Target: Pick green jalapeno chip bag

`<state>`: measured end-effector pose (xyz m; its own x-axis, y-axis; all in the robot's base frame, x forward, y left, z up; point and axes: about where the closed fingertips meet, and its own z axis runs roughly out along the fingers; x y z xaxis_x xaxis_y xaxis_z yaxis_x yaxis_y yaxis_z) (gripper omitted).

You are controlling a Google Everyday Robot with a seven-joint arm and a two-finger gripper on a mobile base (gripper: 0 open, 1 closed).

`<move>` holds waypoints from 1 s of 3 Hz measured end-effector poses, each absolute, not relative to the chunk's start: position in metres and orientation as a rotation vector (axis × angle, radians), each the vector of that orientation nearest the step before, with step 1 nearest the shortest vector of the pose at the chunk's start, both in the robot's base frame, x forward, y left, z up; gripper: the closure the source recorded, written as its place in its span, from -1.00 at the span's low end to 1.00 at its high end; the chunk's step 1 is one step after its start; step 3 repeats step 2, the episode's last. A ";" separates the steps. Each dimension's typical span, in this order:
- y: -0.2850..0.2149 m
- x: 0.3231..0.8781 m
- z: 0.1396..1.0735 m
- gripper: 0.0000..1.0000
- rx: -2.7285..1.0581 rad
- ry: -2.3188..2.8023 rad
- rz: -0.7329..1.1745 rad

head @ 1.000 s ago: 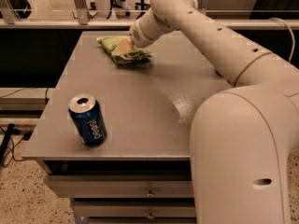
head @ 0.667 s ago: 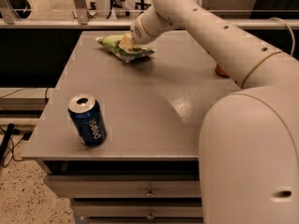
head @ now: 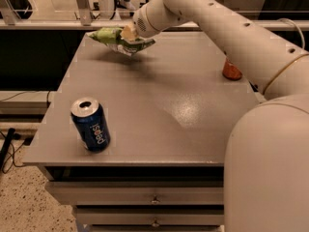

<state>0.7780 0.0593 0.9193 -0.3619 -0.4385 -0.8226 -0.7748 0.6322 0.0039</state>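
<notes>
Lift-off is the change: the green jalapeno chip bag (head: 107, 36), which a second ago lay flat on the far part of the table (head: 159, 95), now hangs slightly higher in the upper left of the frame, with a dark shadow under its lower edge suggesting it has cleared the surface. The pincer (head: 128, 34) is closed on the bag's middle, one pale finger pressed across the crinkled film, and both ends of the bag stick out to the sides of the grip. The pick therefore looks essentially made; what remains is probably to raise it further without the thin film slipping. Further out, a blue Pepsi can (head: 91, 124) stands upright near the table's front left edge, well apart, and an orange-red can (head: 231, 69) shows at the right, partly behind the arm. Drawers (head: 154, 197) sit below the grey top, speckled floor (head: 14, 211) lower left.
</notes>
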 end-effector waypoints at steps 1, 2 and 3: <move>0.065 0.772 0.986 1.00 -0.952 1.785 0.501; 0.055 0.768 1.033 1.00 -0.948 1.664 0.461; 0.055 0.768 1.033 1.00 -0.948 1.664 0.461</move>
